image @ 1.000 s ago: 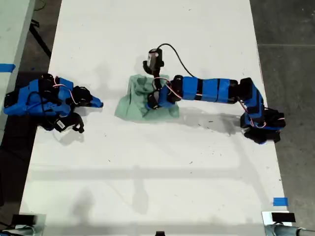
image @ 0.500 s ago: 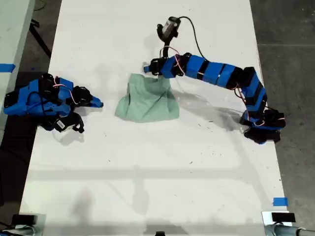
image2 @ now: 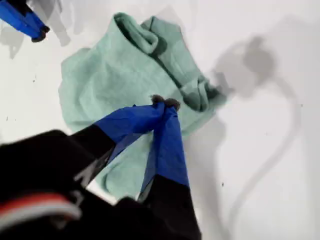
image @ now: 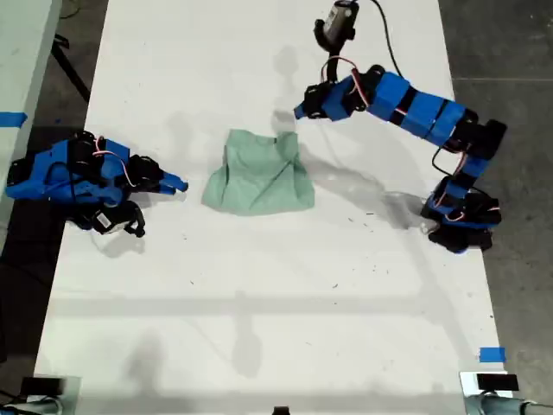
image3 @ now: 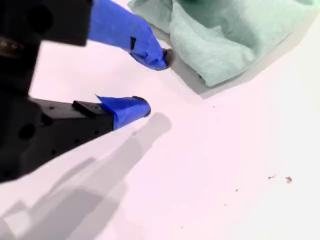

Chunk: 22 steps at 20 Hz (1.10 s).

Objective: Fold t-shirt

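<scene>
The bunched t-shirt [image: 257,173] lies mid-counter [image: 259,303]; my first gripper [image: 299,111], tips pressed together, hovers at its far-right corner in the exterior view, nearer than my spread second gripper [image3: 150,82].

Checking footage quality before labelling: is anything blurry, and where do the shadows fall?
Exterior view: sharp, even light, soft shadows on the table beside the t-shirt. First wrist view: dark foreground housing blurred, t-shirt sharp. Second wrist view: pinkish cast.
</scene>
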{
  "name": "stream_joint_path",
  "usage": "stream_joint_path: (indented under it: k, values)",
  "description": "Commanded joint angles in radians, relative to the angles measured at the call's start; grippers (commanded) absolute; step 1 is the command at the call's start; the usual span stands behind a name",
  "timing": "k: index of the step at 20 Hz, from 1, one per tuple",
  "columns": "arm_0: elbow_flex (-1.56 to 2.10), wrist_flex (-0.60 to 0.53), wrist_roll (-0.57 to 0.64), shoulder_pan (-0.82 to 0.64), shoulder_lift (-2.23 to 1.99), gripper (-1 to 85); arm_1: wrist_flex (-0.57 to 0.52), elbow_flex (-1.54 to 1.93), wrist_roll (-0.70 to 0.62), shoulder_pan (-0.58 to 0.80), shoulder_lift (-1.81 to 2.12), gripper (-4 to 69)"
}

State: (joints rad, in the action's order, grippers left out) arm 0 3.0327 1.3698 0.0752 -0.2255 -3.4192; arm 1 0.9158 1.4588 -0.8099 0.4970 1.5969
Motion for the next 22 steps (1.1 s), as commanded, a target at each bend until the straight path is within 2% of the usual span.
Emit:
stream_joint_path:
  k: [1, 4, 8, 10, 11, 12, 13, 15, 17, 18, 22]
  values:
    - [-0.006, 0.002, -0.011, 0.031, -0.003, 15.2, 0.049, 0.362, 0.132, -0.021, 0.451, -1.2]
    - [-0.006, 0.002, -0.006, 0.031, -0.003, 15.2, 0.129, 0.796, 0.373, -0.069, 0.841, -1.2]
    - [-0.006, 0.002, -0.005, 0.031, -0.003, 15.2, 0.178, 1.272, 0.739, -0.199, 1.29, -1.2]
    - [-0.006, 0.002, -0.005, 0.031, -0.003, 15.2, 0.264, 1.47, 0.934, -0.265, 1.555, -1.3]
    - [-0.006, 0.002, -0.005, 0.031, -0.003, 15.2, 0.311, 1.575, 1.005, -0.295, 1.744, -1.3]
    - [-0.005, 0.002, -0.005, 0.031, -0.003, 15.1, 0.296, 1.605, 0.979, -0.316, 1.83, -1.3]
    - [-0.006, 0.002, -0.005, 0.031, -0.003, 15.1, 0.299, 1.605, 1.054, -0.31, 1.827, -0.4]
    - [-0.006, 0.002, -0.005, 0.031, -0.003, 15.0, 0.299, 1.605, 0.819, -0.278, 1.827, 1.3]
    - [-0.006, 0.002, -0.005, 0.029, -0.003, 15.0, 0.299, 1.605, 0.367, -0.272, 1.827, 1.8]
    - [-0.006, 0.002, -0.005, 0.029, -0.003, 15.0, 0.305, 1.603, 0.189, -0.272, 1.829, 1.5]
    - [-0.006, 0.002, -0.005, 0.028, -0.003, 15.0, 0.307, 1.601, 0.209, -0.279, 1.829, 1.1]
